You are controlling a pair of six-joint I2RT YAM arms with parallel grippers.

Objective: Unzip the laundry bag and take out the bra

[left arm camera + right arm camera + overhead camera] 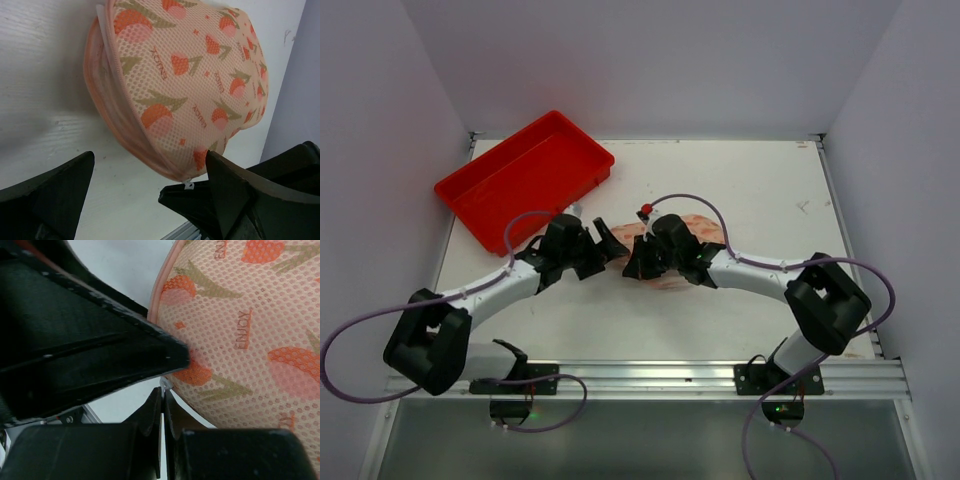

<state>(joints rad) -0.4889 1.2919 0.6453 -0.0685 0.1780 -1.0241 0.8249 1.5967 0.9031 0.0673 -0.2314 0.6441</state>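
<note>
- Shows the laundry bag mid-table on the white table from above, mostly hidden behind both wrists.
- Reveals, in both wrist views, a domed mesh side with orange print and a pink zip edge running down to a small white zip pull.
- Catches the right gripper with jaws pressed together on that pull, clear only from the wrist cameras.
- Frames the left gripper with jaws wide apart, holding nothing, just beside the bag.
- Places a red tray at far left, apart from the bag, overhead only.
</note>
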